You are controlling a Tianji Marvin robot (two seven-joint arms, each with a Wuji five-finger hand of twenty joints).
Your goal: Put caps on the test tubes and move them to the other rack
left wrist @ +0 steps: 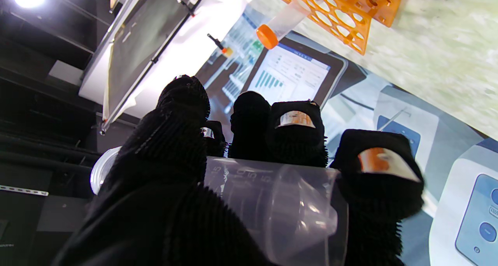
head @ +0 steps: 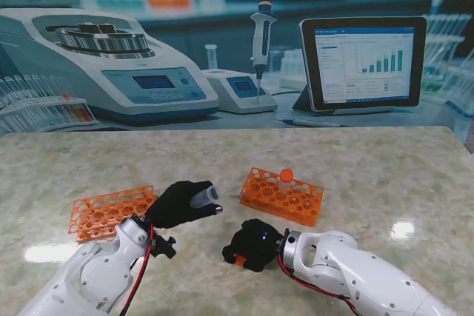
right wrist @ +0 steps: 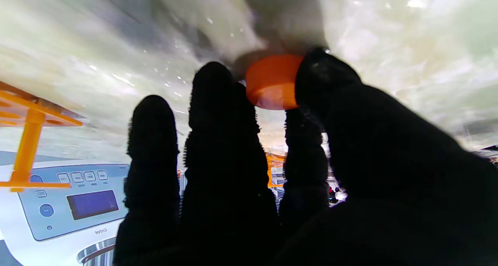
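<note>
My left hand [head: 181, 203] is shut on a clear uncapped test tube [head: 205, 195], held lying sideways well above the table; the left wrist view shows the tube [left wrist: 272, 203] across the black-gloved fingers [left wrist: 297, 137]. My right hand [head: 254, 245] is lowered palm-down onto the table, its fingertips [right wrist: 218, 87] pinching an orange cap [right wrist: 272, 81] that still touches the tabletop. An orange rack [head: 283, 195] stands farther from me with one capped tube [head: 286, 177] upright in it. A second orange rack [head: 111, 212] lies to the left, beside my left arm.
A printed lab backdrop with a centrifuge [head: 111, 64], a pipette [head: 261, 42] and a tablet [head: 363, 61] stands behind the marble table [head: 385, 175]. The left rack sits close against my left forearm.
</note>
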